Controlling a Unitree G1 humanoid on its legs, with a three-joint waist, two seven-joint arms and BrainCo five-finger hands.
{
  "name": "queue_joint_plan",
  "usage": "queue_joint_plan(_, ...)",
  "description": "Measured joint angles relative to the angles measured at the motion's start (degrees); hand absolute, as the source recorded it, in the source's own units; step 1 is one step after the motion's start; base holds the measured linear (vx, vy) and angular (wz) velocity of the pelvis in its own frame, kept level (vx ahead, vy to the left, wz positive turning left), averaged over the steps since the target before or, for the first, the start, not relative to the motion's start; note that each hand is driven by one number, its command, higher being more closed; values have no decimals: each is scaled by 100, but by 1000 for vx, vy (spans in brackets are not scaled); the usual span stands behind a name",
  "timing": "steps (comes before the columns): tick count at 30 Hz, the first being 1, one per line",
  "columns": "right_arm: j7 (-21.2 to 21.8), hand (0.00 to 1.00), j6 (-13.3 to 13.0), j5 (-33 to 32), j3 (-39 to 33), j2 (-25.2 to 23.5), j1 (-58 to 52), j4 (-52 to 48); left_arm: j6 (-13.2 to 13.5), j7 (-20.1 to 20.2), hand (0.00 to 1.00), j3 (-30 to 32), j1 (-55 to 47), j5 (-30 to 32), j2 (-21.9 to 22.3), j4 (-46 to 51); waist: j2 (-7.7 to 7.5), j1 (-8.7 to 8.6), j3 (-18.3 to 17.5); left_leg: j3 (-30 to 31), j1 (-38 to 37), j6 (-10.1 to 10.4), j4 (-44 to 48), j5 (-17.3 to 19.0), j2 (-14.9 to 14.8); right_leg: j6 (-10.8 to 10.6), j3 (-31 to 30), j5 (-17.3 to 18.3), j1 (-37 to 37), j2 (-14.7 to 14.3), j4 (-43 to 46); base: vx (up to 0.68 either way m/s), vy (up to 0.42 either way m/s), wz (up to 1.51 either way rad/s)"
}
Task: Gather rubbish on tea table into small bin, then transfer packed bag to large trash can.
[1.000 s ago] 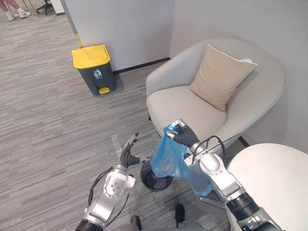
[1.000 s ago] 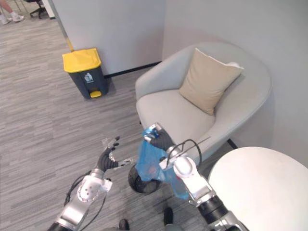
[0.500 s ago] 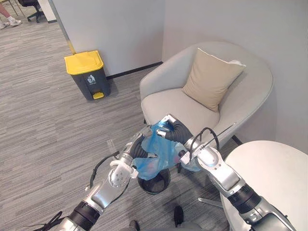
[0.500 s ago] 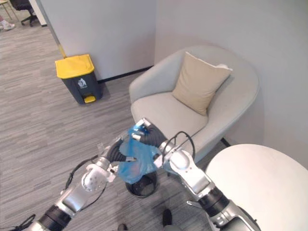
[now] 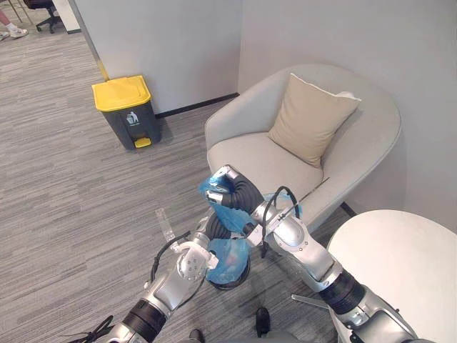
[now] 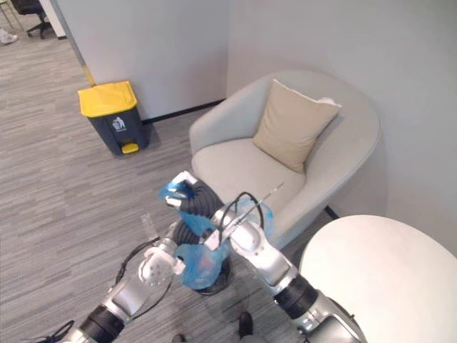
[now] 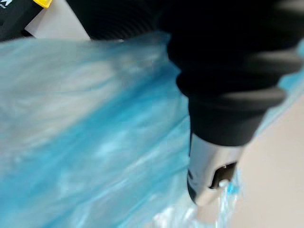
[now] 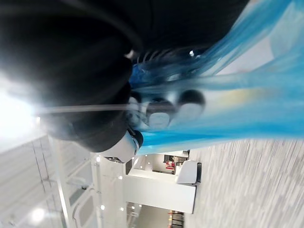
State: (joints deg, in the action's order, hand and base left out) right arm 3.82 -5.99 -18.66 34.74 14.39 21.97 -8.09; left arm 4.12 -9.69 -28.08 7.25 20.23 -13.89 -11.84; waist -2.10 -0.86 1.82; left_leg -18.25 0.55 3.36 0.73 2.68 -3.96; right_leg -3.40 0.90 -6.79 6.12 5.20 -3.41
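Note:
A blue plastic bag (image 5: 230, 256) hangs over the small black bin (image 5: 232, 277) on the floor in front of the armchair. My right hand (image 5: 239, 191) is shut on the bag's gathered top (image 5: 214, 187) and holds it up; in the right wrist view its curled fingers (image 8: 161, 111) have blue plastic (image 8: 228, 104) running through them. My left hand (image 5: 208, 230) presses against the bag's middle from the left, its fingers hidden by the plastic (image 7: 95, 142). The large trash can (image 5: 125, 107), dark grey with a yellow lid, stands by the wall at the far left.
A pale grey armchair (image 5: 250, 153) with a beige cushion (image 5: 310, 118) stands just behind the bag. A round white table (image 5: 400, 257) is at the lower right. A clear plastic scrap (image 5: 166, 225) lies on the carpet left of the bin.
My right hand has raised the bag's top and drawn it leftward. My left hand has come in from the left and now lies against the bag. The camera has also shifted.

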Motion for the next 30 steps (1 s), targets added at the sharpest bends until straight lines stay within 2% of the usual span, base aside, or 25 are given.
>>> queue_joint_plan(3, -35, 100, 6, -27, 55, -116, 12, 1, -57, -127, 0, 5, -1, 5, 156, -140, -1, 0, 0, -10, -43, 3, -61, -31, 2, 0, -11, 0, -11, -7, 0, 0, 0, 0)
queue_joint_plan(4, -49, 100, 7, -69, 128, -119, 34, 1, -76, -157, 100, 12, 2, 6, 221, -197, -5, 0, -5, -12, -55, 5, -79, -39, 0, 0, -18, 0, -14, -12, 0, 0, 0, 0)
queue_joint_plan(12, -161, 100, 31, -293, 190, -346, 56, 5, -220, -621, 100, 157, 19, -13, 519, -662, -32, -3, -28, -44, -166, 31, -281, -144, -20, 0, -56, 0, -15, -50, 2, -6, -8, -2)
queue_joint_plan(19, -154, 100, -6, -387, -12, -495, -67, 5, -239, -732, 100, 568, -42, -247, 574, -799, -71, -21, -57, -155, -266, 43, -392, -165, -29, -1, -162, 1, -13, -86, 6, -9, -8, -8)
queue_joint_plan(20, -153, 0, -17, -382, -92, -545, -143, 5, -238, -751, 100, 649, -86, -275, 588, -798, -71, -23, -57, -155, -268, 44, -398, -165, -28, -2, -162, 1, -12, -87, 5, 0, 0, 0)
queue_joint_plan(23, -143, 0, -86, -352, -321, -540, -424, 5, -245, -756, 100, 767, -248, -451, 630, -797, -72, -21, -58, -147, -274, 42, -418, -168, -25, -4, -162, 2, -13, -86, 5, 0, 0, 0)
queue_joint_plan(30, -238, 0, -204, 793, -881, -454, -999, 80, -301, -746, 100, 1139, -522, -682, 681, -768, -71, -22, -60, -112, -282, 32, -452, -187, -26, -5, -155, 2, -23, -84, 6, -5, -5, 1)
